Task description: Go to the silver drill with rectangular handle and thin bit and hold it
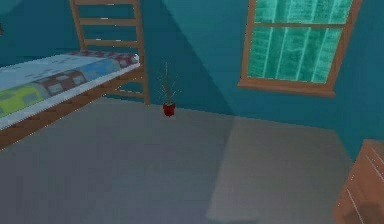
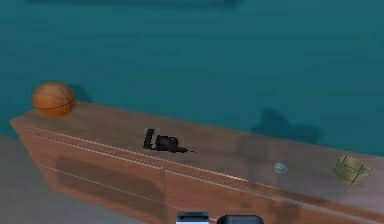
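Forward view: quilted bed point(image 1: 50, 80), red pot point(image 1: 169, 109) with a thin plant point(image 1: 167, 82) in it, window point(image 1: 298, 42). Arm side view: dresser point(image 2: 100, 150) top carries a basketball point(image 2: 54, 98), a dark drill-like shape point(image 2: 163, 143) lying mid-top, and a yellowish lump point(image 2: 350, 168). Gripper point(image 2: 176, 217) sits at the bottom edge; I cannot tell whether it grasps anything.

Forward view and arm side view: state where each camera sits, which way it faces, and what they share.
Forward view: on the robot, facing ahead and slightly down at a quilt-covered wooden bunk bed, small red-potted plant, wood-framed window.
Arm side view: on the robot's body, facing sideways at a long brown wooden dresser bearing an orange basketball and small dark object; the arm's tip at bottom edge.
Shared: probably that dresser, at forward view's lower right.
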Controlling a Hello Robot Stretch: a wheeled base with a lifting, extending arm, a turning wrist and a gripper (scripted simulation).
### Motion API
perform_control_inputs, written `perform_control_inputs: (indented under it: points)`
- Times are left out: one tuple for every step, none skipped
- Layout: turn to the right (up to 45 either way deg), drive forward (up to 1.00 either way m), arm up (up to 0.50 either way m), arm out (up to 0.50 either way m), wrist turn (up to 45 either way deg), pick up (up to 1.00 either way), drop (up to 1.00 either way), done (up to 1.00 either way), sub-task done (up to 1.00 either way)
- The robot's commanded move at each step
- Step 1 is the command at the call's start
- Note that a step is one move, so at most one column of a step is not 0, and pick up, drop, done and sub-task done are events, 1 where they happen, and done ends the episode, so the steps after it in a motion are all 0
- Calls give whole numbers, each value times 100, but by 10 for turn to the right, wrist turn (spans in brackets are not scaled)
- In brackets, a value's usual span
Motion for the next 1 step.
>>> perform_control_inputs:
  points:
    - [0,0,0,46,0,0,0,0,0]
